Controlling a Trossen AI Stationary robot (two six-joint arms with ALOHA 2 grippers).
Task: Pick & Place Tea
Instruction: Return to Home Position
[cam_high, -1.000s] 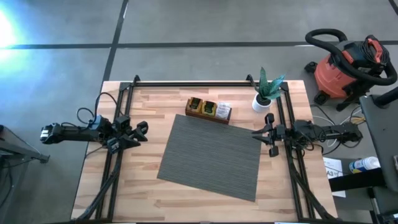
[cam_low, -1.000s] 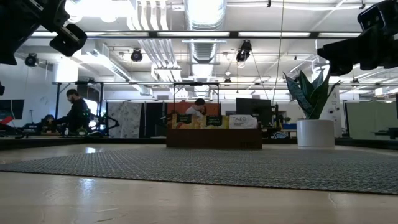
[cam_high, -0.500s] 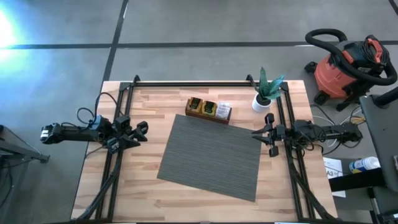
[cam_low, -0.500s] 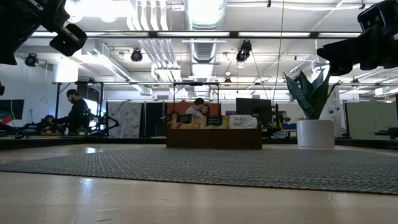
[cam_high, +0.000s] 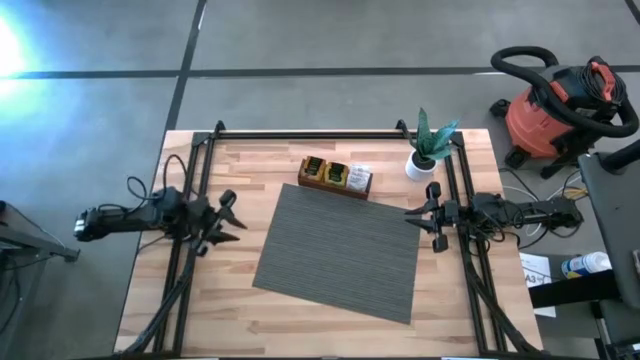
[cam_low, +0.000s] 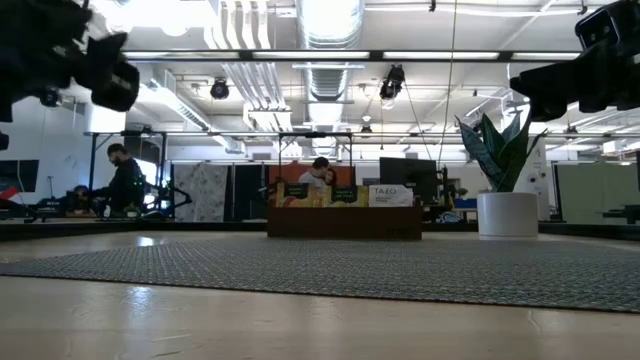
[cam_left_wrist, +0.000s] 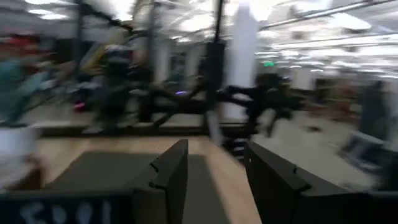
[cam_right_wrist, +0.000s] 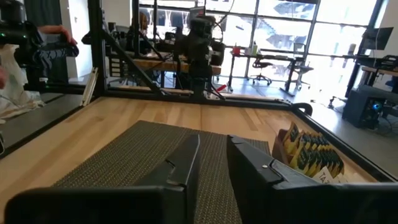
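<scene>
The tea sachets (cam_high: 336, 175), orange, yellow, green and white, stand on edge in a dark brown wooden tray (cam_high: 322, 187) at the far middle of the table; they also show in the low view (cam_low: 330, 194) and the right wrist view (cam_right_wrist: 310, 154). My left gripper (cam_high: 231, 216) hovers open at the table's left side, pointing toward the mat, with nothing between its fingers (cam_left_wrist: 171, 168). My right gripper (cam_high: 431, 215) hovers at the right side, level, its fingers (cam_right_wrist: 186, 158) a narrow gap apart and holding nothing.
A grey ribbed mat (cam_high: 340, 250) lies slanted in the middle of the wooden table (cam_high: 250, 320). A plant in a white pot (cam_high: 422, 160) stands at the far right, close to the right arm. Black frame rails (cam_high: 320, 133) run along the left, right and far sides.
My left gripper has rolled about its own axis, sunk a little and shifted slightly toward the mat, staying open. The right arm, the tea and the tray have kept still.
</scene>
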